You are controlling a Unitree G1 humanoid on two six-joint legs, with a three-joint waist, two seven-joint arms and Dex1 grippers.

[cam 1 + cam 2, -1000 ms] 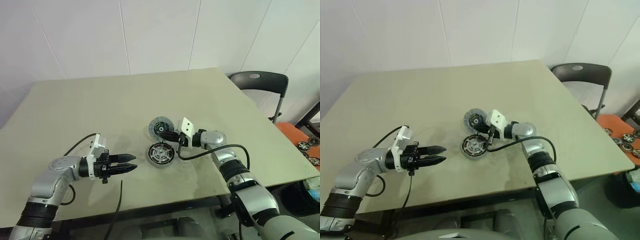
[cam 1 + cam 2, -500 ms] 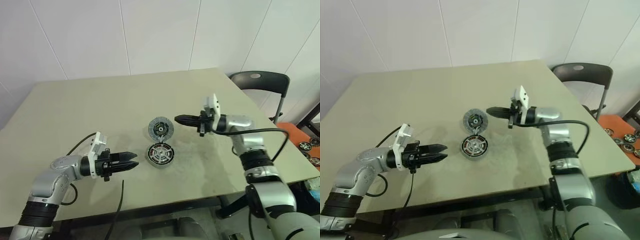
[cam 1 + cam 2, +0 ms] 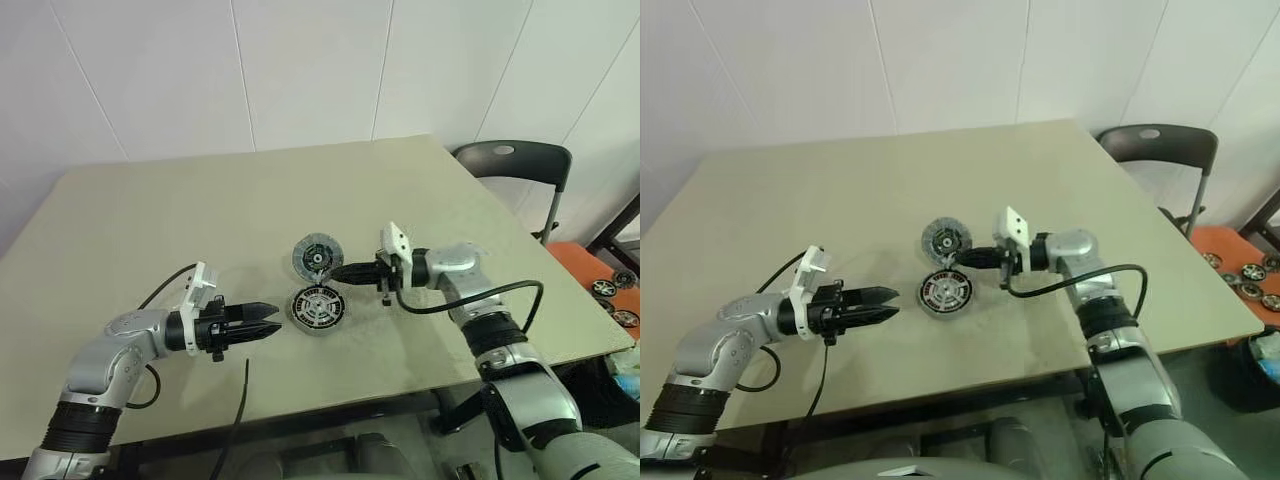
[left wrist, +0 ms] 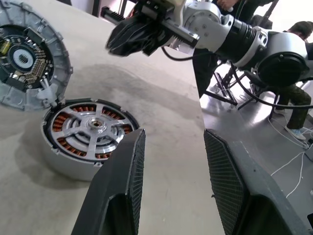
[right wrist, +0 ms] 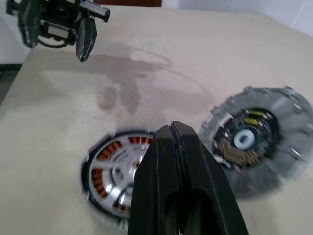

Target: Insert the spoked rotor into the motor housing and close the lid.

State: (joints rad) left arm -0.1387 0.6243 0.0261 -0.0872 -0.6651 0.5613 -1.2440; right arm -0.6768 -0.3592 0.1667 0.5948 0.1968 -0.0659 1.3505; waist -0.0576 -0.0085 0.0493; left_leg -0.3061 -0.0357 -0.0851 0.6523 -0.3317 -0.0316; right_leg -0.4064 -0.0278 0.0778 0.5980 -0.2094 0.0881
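Beige tabletop (image 3: 420, 190), white panelled wall behind, dark chair at the far right.

Item 1, nearest: left gripper (image 3: 262, 331), arm reaching level across toward the right, 2 black fingers parted with nothing between them, tips just short of the housing.

Item 2: motor housing (image 3: 319, 307), flat on the table at centre; spoked rotor (image 4: 94, 125) already seated inside it, copper windings showing around the spokes.

Item 3: right gripper (image 3: 341, 272), forearm pointing left and slightly down, fingers clenched together, empty, hovering above the parts.

Item 4, farthest: lid (image 3: 315, 257), lying just behind the housing, rims touching or nearly so.

Step judged in hand: insertion done, lid closing pending. Next move calls for moving the clenched right gripper onto the rotor in the housing.
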